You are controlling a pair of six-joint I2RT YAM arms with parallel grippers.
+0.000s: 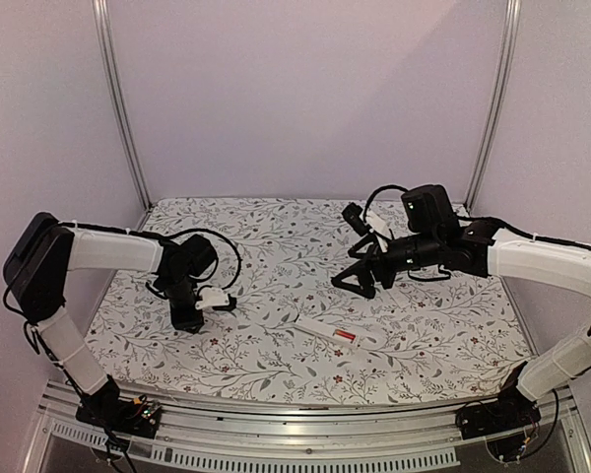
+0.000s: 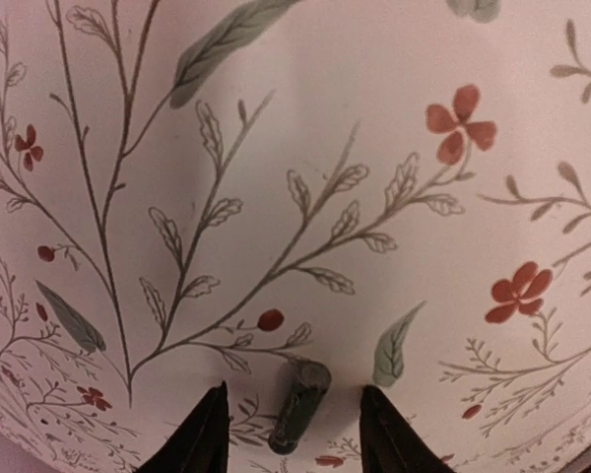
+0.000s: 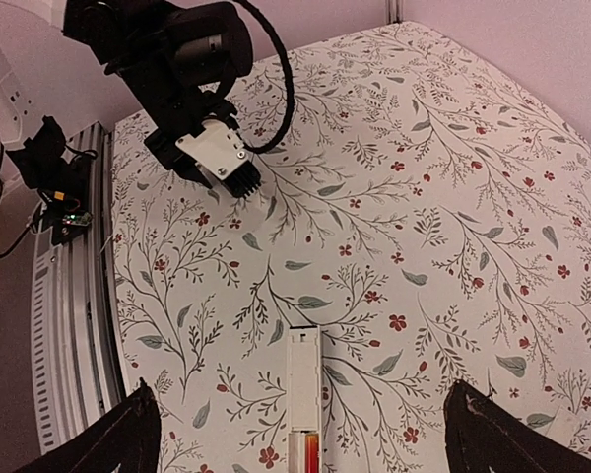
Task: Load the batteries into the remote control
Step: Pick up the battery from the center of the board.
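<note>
Two robot arms reach over a floral-patterned surface [image 1: 276, 236]. In the overhead view, the white remote control [image 1: 325, 331] lies flat at lower centre, well apart from both arms. One red battery [image 1: 345, 336] sits in its open compartment, toward the right end.

The left claw [image 2: 294, 419] is down at the surface, centre left in the overhead view. Its own camera shows two dark fingers [image 2: 202, 439] at the bottom edge of the frame. They are released and stand apart, with a small dark cylinder [image 2: 297, 404] between them. A gap shows on each side of the cylinder, so nothing is grasped. We take it to be the second battery, though no red shows from this angle.

The right claw [image 3: 300, 414] hangs above the surface at centre right of the overhead view, spread wide and empty. Its camera looks down on the remote control at bottom centre of its frame.

We judge the step in hand to be the pick-up of the second cell. The next move calls for the left claw to clench squarely on the cylinder without rolling it away. It must then lift it, carry it right to the remote control and line it up with the free slot. We cannot make out that slot clearly. The right claw may need to steady the remote control.
</note>
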